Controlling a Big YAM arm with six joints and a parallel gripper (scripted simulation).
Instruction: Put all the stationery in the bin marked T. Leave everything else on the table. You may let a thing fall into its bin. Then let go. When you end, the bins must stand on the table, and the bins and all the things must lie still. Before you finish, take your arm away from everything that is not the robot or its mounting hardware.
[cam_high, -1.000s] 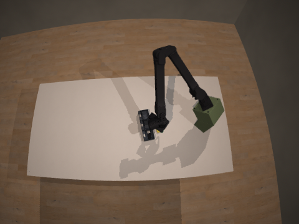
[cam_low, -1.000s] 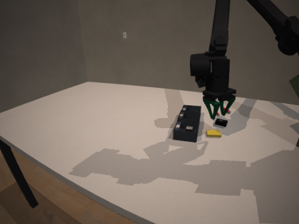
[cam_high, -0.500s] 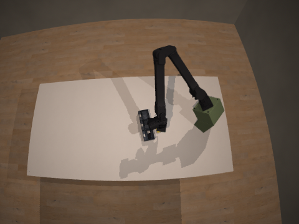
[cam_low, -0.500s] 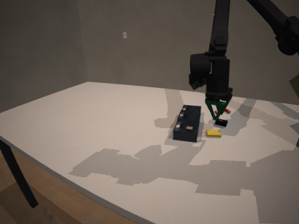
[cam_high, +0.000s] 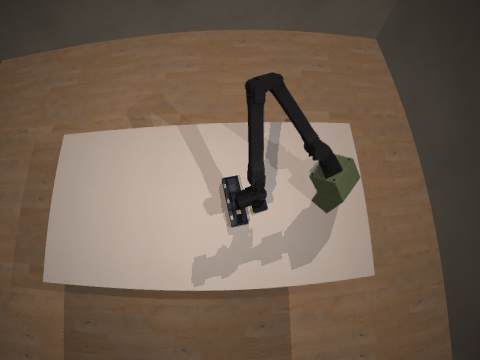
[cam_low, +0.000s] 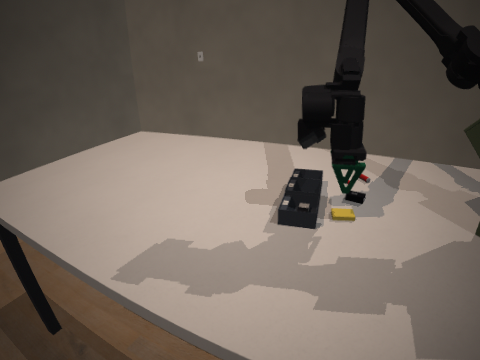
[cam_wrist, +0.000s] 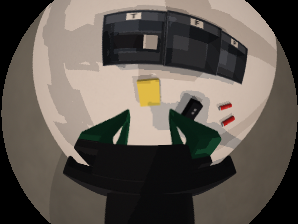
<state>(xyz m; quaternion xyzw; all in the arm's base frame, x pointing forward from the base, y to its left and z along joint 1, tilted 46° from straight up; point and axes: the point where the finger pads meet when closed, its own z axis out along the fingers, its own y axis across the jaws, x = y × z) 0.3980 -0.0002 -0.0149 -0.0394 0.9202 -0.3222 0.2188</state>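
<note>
Green-fingered pincer (cam_low: 347, 189) (cam_wrist: 150, 111) hovers beside the three-part bin row (cam_low: 300, 216) (cam_wrist: 166, 40), its fingers apart with nothing between them. Just beside the row's T bin (cam_wrist: 114, 56) lies a yellow block (cam_low: 343, 214) (cam_wrist: 149, 92). A black block (cam_low: 355, 197) (cam_wrist: 191, 109) and two red cylinders (cam_wrist: 225, 106) lie farther from the row than the yellow one. Inside T sits a small pale block (cam_low: 304, 205) (cam_wrist: 150, 41).
</note>
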